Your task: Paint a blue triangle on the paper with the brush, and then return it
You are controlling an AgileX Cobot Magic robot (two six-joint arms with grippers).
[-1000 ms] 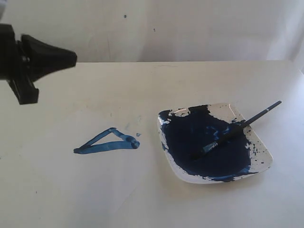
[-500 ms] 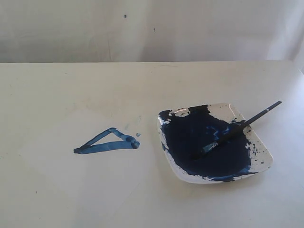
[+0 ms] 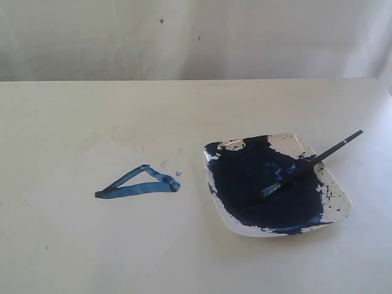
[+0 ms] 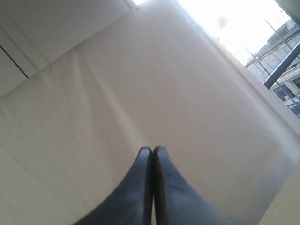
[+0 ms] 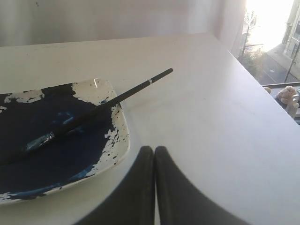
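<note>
Your blue triangle (image 3: 138, 188) is painted left of centre on the paper (image 3: 110, 223), brush (image 3: 306, 164) rests in the dish (image 3: 340, 206), left gripper (image 4: 153, 151) and right gripper (image 5: 154, 150) pressed together, empty; nothing appears outstanding.

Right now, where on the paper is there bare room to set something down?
Bare paper runs wide behind the blue triangle and the dish, and in front of the triangle. Crowded: the dish, with the brush overhanging its far right rim.
</note>
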